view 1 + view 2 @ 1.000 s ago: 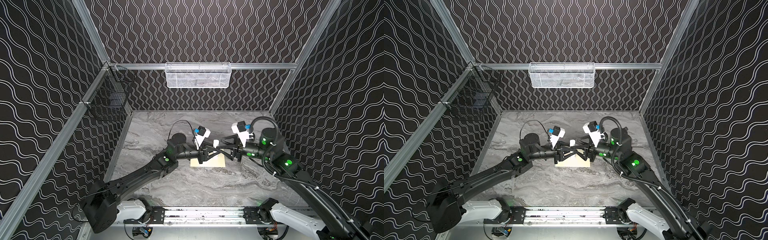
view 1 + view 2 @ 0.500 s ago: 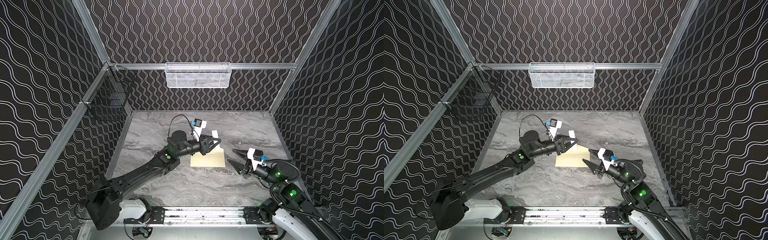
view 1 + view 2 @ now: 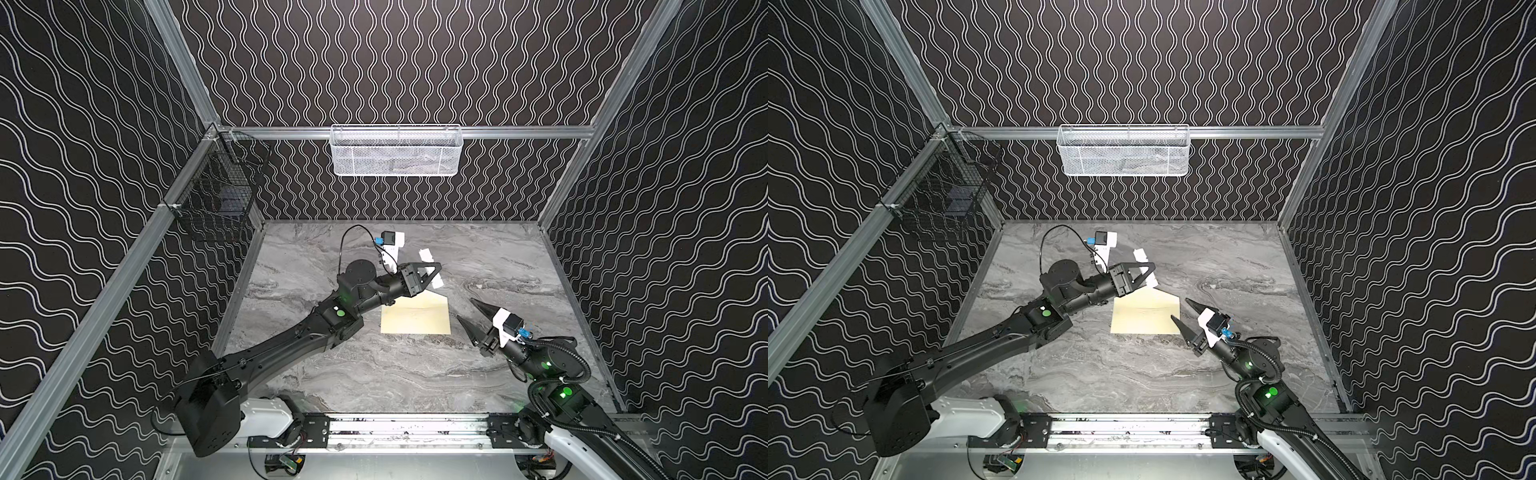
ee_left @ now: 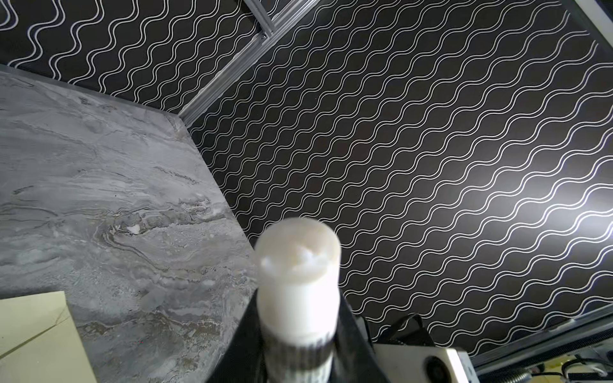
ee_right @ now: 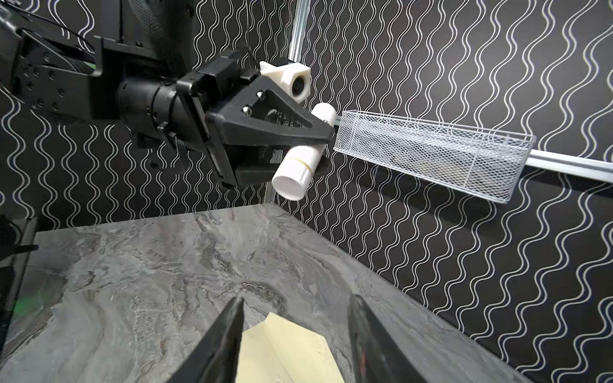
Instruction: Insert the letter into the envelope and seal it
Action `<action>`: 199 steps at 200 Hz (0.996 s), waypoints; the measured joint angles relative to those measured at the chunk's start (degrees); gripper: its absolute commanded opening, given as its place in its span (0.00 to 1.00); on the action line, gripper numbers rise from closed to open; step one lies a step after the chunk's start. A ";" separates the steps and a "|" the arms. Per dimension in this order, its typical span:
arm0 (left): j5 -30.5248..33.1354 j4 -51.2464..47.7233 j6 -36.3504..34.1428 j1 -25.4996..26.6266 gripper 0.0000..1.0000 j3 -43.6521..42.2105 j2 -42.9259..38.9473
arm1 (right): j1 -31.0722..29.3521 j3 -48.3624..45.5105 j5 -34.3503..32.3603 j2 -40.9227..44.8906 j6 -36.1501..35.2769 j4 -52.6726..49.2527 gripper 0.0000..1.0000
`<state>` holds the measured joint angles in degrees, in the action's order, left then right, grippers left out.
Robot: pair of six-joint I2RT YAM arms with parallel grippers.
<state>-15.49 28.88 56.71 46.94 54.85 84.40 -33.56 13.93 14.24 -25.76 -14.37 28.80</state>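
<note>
R. end effector (image 3: pixel 466 309) is pulling back from centre, released, near envelope (image 3: pixel 415 320); L. end effector (image 3: pixel 433 274) is clenching glue stick (image 4: pixel 298 291). Likely sealing step; next: bringing stick down onto envelope.

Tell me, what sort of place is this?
Probably a robot test booth: two black robot arms on a metal rail, with patterned walls closing in a small marble-look table.

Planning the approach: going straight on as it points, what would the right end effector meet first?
Probably the envelope, flat on the table ahead of the open right end effector. Its downward tilt is unclear; passing above, it would reach the left end effector gripping the glue stick.
</note>
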 measured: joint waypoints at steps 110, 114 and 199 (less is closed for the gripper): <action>3.19 11.54 -0.13 1.29 0.00 -3.82 -0.92 | -11.08 2.67 -10.01 -23.98 -5.73 32.83 0.54; 3.23 11.93 -0.11 1.29 0.00 -3.89 -0.83 | -11.32 3.04 -10.40 -24.44 -5.75 33.35 0.52; 3.21 16.35 -0.17 1.29 0.00 -6.01 -1.49 | -12.07 7.26 -12.02 -31.08 -5.77 37.44 0.45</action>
<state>-12.27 45.23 56.53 48.23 48.84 82.91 -45.63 21.19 2.22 -56.84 -20.14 66.24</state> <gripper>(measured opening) 0.257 0.451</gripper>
